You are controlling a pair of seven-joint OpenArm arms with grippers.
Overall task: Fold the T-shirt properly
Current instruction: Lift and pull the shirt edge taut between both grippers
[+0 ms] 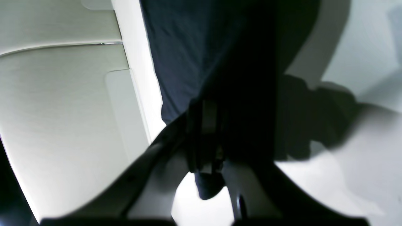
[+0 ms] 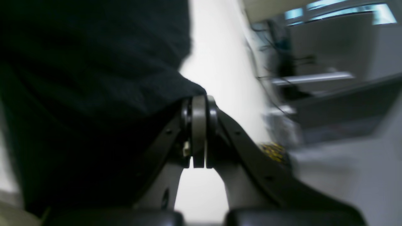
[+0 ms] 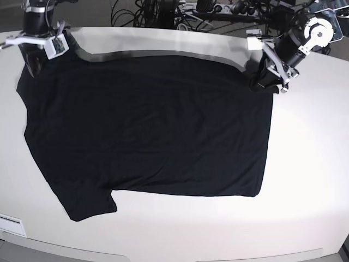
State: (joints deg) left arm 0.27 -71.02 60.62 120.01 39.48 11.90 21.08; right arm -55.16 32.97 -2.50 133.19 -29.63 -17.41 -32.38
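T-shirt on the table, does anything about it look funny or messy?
Nothing is torn or spilled. The T-shirt lies askew, its far edge lifted off the table where the left gripper and right gripper pinch its corners, casting a shadow.

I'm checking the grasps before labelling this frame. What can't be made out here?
- Base view: the right gripper fingertips, hidden by its own body and the T-shirt.
- Left wrist view: the left gripper pads, lost in dark cloth.
- Right wrist view: background, motion-blurred.
- The shirt's underside, face down.

The T-shirt [image 3: 147,125] — black, plain side up — lies spread across the table, far edge lifted.
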